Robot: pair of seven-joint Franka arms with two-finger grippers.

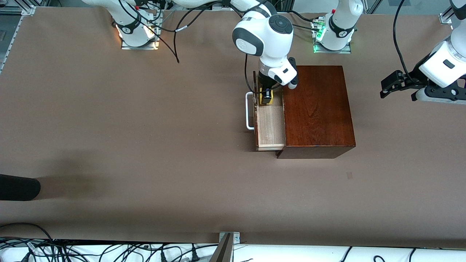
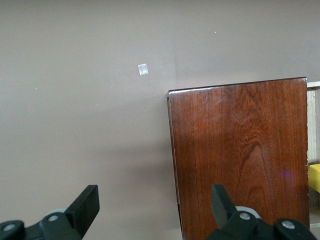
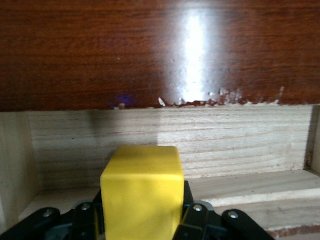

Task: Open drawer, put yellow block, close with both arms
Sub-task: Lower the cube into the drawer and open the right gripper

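Right pincer (image 1: 266,97) grips yellow block (image 3: 141,192) inside open drawer (image 1: 271,127) (end farther from camera). Left pincer (image 2: 155,205) wide, waits over desk (image 1: 145,145).

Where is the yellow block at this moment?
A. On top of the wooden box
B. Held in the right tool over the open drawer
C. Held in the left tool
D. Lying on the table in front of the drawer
B: the right tool is shut on the yellow block over the open drawer; the left tool is open, holding nothing.
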